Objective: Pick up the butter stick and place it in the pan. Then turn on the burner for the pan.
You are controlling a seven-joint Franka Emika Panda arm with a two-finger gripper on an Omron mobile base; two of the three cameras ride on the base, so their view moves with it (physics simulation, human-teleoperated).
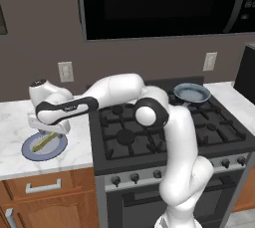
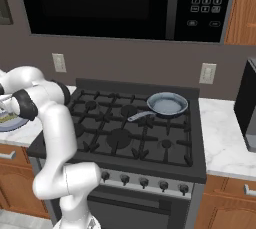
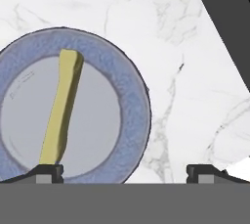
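The butter stick [image 3: 60, 109] is a thin yellowish-olive bar lying on a round blue plate [image 3: 133, 101] on the marble counter left of the stove. My gripper [image 3: 124, 174] hangs just above the plate, open, with nothing between its fingers; one fingertip [image 3: 49, 172] stands over the stick's near end. From the left base view the gripper [image 1: 49, 131] hovers over the butter stick [image 1: 44, 143] and the plate [image 1: 29, 152]. The pan [image 1: 191, 92] sits empty on the stove's back right burner, its light grey handle toward the front left, also seen as the pan [image 2: 167, 104] in the right base view.
The black gas stove [image 1: 164, 127] has a row of knobs [image 2: 144, 183] along its front panel. A microwave [image 2: 125, 3] hangs above it. Wall outlets [image 1: 65, 71] sit on the backsplash. A dark appliance [image 2: 248, 113] stands on the right counter.
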